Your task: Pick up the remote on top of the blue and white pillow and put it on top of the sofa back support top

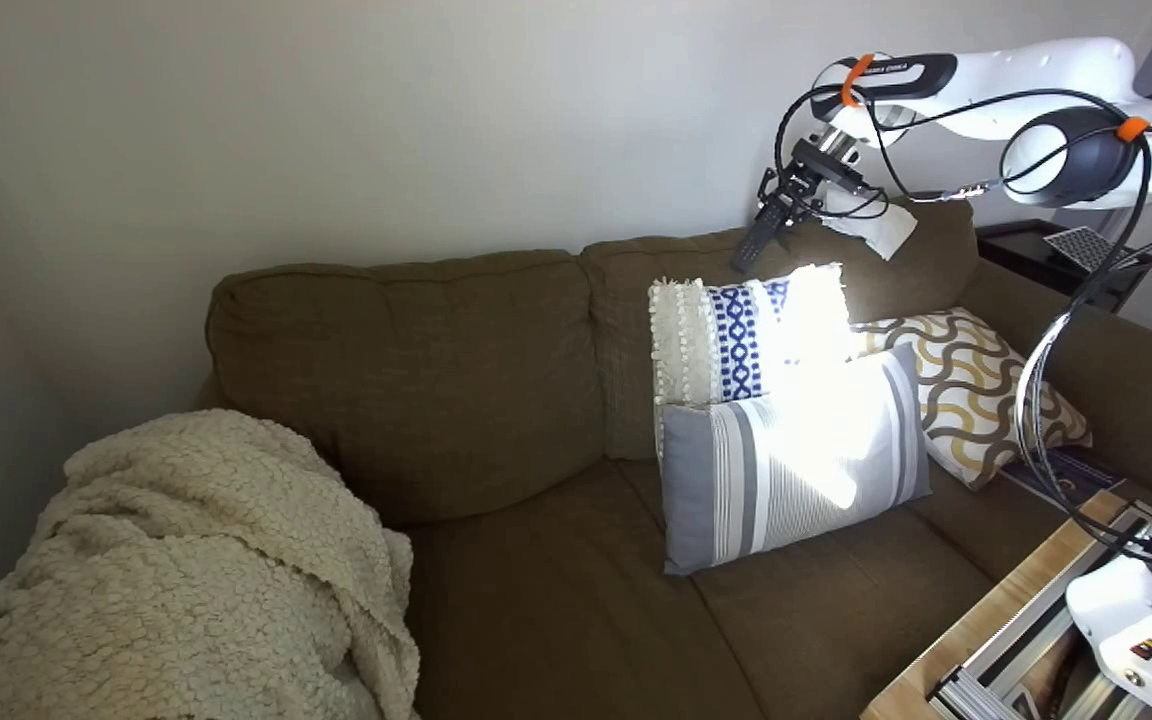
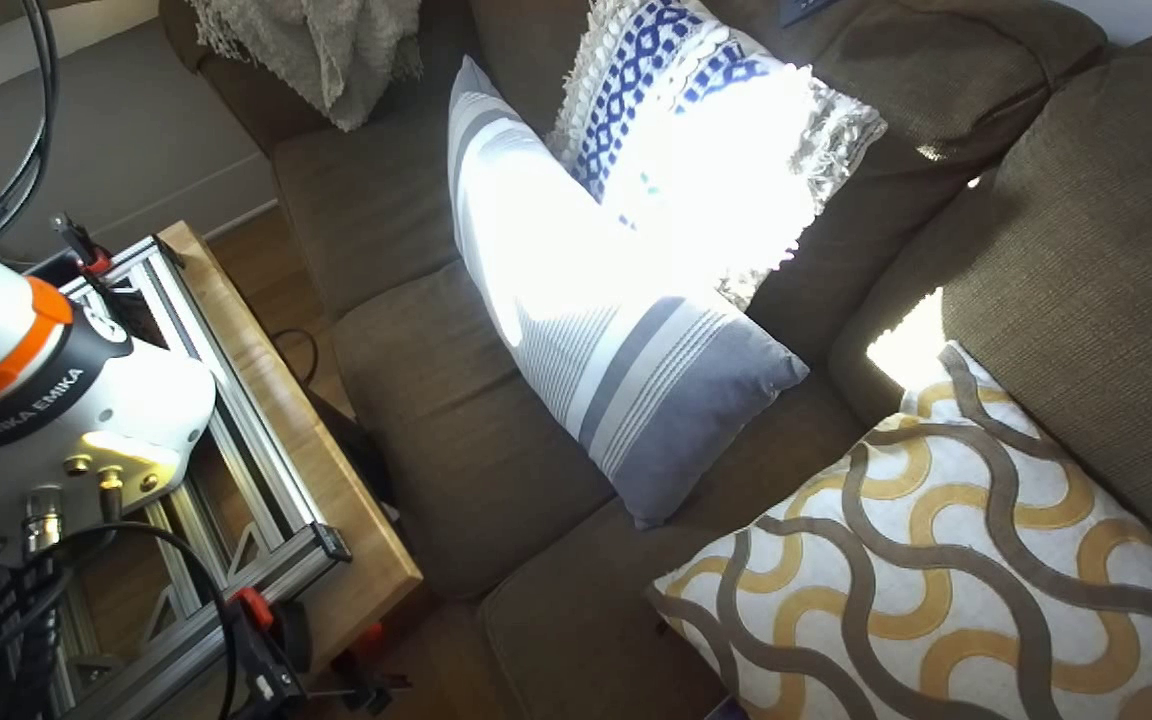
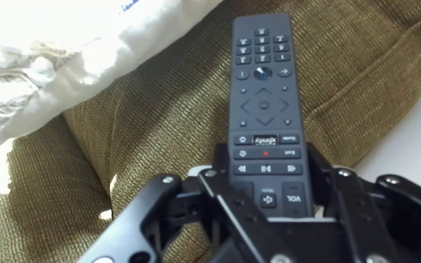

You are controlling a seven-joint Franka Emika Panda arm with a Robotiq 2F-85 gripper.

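Observation:
My gripper (image 1: 778,200) is shut on the dark grey remote (image 1: 759,236), in an exterior view at the upper right. In the wrist view the fingers (image 3: 268,159) clasp the remote (image 3: 265,106) by its sides near the volume end, and the number end points away. The remote tilts downward in front of the sofa back support top (image 1: 681,243); I cannot tell whether it touches the fabric. The blue and white pillow (image 1: 736,335), fringed and with a blue pattern, leans below. It also shows, partly washed out by sun, in an exterior view (image 2: 626,100) and in the wrist view (image 3: 97,54).
A grey striped pillow (image 1: 736,490) leans in front of the blue and white one. A wavy brown and yellow pillow (image 2: 936,560) sits at the sofa corner. A cream blanket (image 1: 216,570) covers the far end. A white cloth (image 1: 871,222) is behind the gripper, near the wall (image 1: 436,130).

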